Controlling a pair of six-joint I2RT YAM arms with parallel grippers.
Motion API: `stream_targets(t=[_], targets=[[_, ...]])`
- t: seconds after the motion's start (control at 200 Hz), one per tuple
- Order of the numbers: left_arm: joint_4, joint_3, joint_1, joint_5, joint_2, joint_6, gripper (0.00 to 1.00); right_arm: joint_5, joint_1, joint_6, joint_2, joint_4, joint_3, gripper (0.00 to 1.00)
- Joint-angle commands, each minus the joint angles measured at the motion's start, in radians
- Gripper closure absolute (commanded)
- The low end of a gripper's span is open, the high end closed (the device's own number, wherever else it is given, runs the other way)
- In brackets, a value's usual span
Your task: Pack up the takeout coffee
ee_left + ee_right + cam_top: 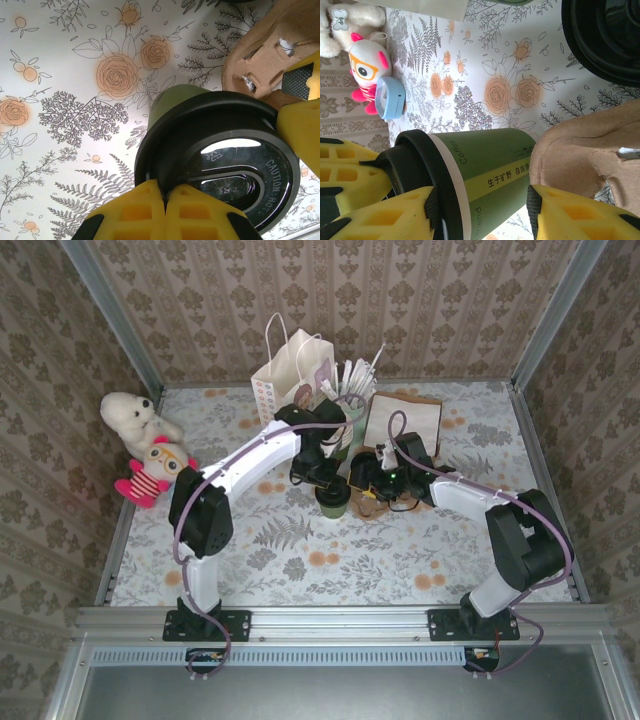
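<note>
Papered walls, table under floral-print tablecloth (300, 560). Upright mid-table: small green paper coffee cup with round black lid (333, 498), just beside brown moulded-pulp tray (590, 150), well in front of tall white paper bag (285, 375). I read left gripper (165, 200) as fully closed, tips meeting at lid rim. Right gripper (483, 202) stands half spread at cup's side; I can't tell if pads touch.
</note>
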Motion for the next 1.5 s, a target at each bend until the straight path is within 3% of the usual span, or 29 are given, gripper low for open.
stream_targets(t=[0.0, 0.105, 0.31, 0.875, 1.075, 1.295, 1.495], targets=[[0.052, -0.136, -0.006, 0.098, 0.055, -0.013, 1.00, 0.146, 0.039, -0.029, 0.036, -0.172, -0.034, 0.48], [0.030, -0.163, -0.003, 0.105, 0.083, -0.004, 1.00, 0.236, 0.060, -0.022, 0.016, -0.199, -0.038, 0.48], [-0.008, -0.084, 0.010, 0.066, 0.038, 0.020, 1.00, 0.122, 0.044, -0.006, -0.014, -0.141, 0.031, 0.45], [-0.075, 0.114, 0.001, 0.051, 0.059, 0.159, 1.00, 0.077, 0.043, 0.024, 0.052, -0.105, 0.137, 0.39], [-0.069, 0.105, 0.002, 0.053, 0.073, 0.142, 1.00, 0.057, 0.046, 0.046, 0.110, -0.105, 0.105, 0.37], [0.031, -0.035, 0.001, 0.114, 0.078, 0.068, 1.00, 0.065, 0.056, 0.053, 0.134, -0.114, 0.079, 0.37], [0.005, -0.001, 0.010, 0.054, 0.041, 0.038, 1.00, 0.074, 0.056, 0.051, 0.071, -0.075, 0.109, 0.35]])
